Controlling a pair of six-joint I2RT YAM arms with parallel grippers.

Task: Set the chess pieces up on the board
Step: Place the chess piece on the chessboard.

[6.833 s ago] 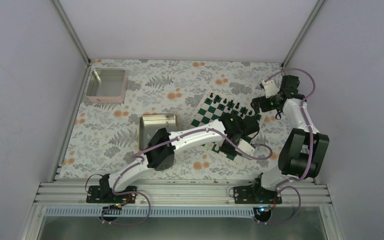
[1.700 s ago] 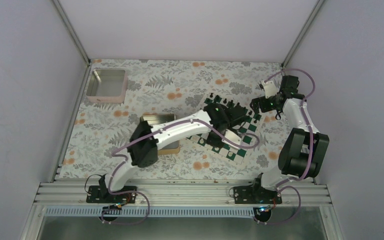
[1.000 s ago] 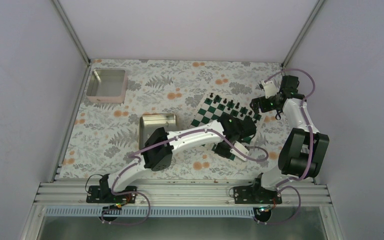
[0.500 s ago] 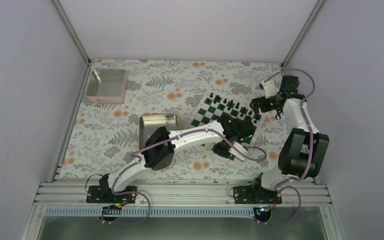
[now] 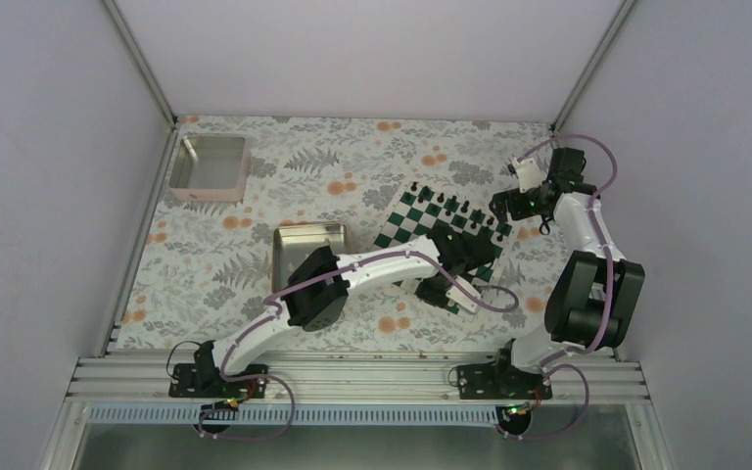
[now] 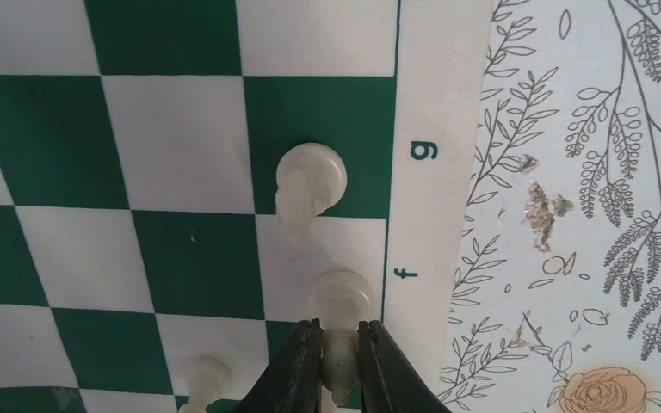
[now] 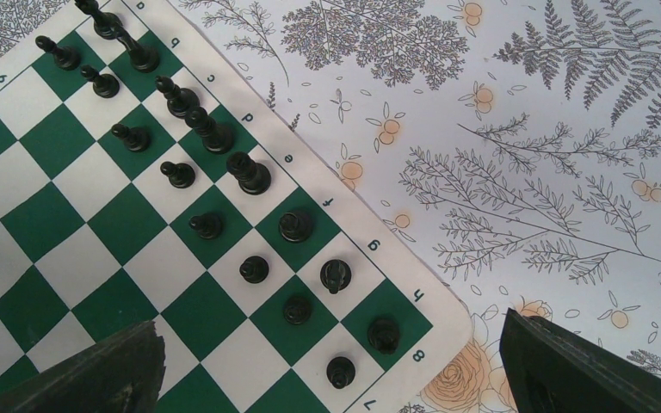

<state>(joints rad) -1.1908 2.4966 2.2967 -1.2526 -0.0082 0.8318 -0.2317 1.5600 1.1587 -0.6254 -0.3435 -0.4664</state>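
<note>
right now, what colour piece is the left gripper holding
The chess piece in the left gripper is cream white; clearest in left wrist view.

Board (image 5: 411,220) is laid on table (image 5: 255,211), right of centre; tin (image 5: 299,250) is placed just left of it; tray (image 5: 210,166) is set in far-left corner; other pieces (image 7: 250,176) are lined in two rows along board's far-right edge; chess pieces (image 6: 310,176) are stood on edge squares beside letters g, f.

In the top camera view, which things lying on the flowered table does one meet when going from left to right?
From the left: pinkish square tray → square gold-rimmed metal tin → dark green and white chessboard.
</note>
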